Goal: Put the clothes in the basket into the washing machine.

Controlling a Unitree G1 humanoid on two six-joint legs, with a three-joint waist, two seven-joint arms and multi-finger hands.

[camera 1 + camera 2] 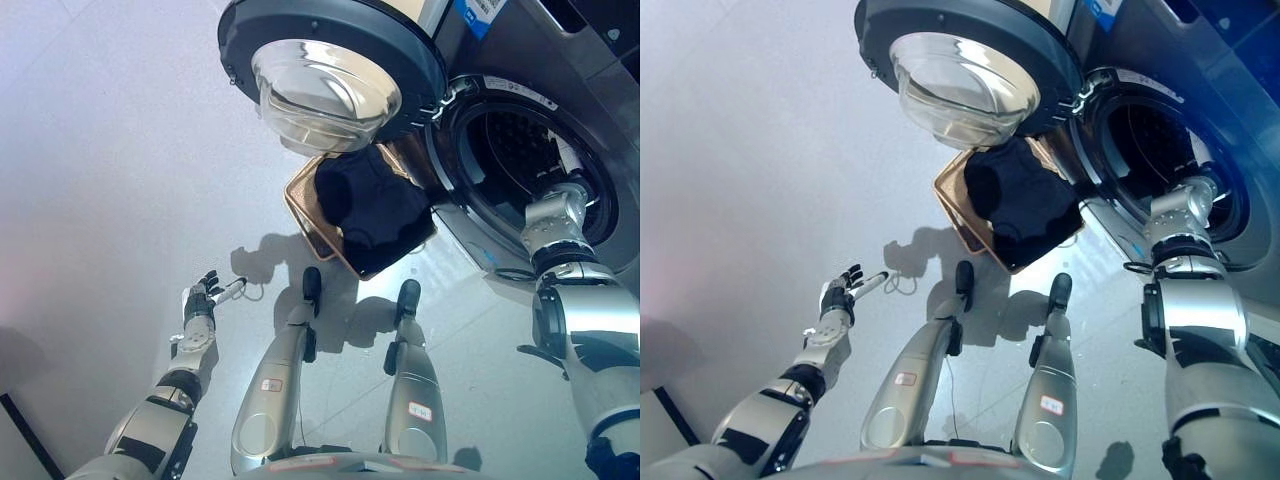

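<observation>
A brown basket (303,212) stands on the floor under the open washer door (325,70). A heap of black clothes (375,210) fills it. The washing machine's dark drum opening (505,140) is at the upper right. My right arm reaches into the drum over its lower rim. My right hand (573,186) is inside the opening with its fingers hidden. My left hand (200,305) is open and empty, held over the floor at the lower left, well away from the basket.
The round door with its glass bowl hangs open to the left above the basket. The washer's front panel (590,40) fills the upper right corner. Pale bare floor (110,150) stretches to the left.
</observation>
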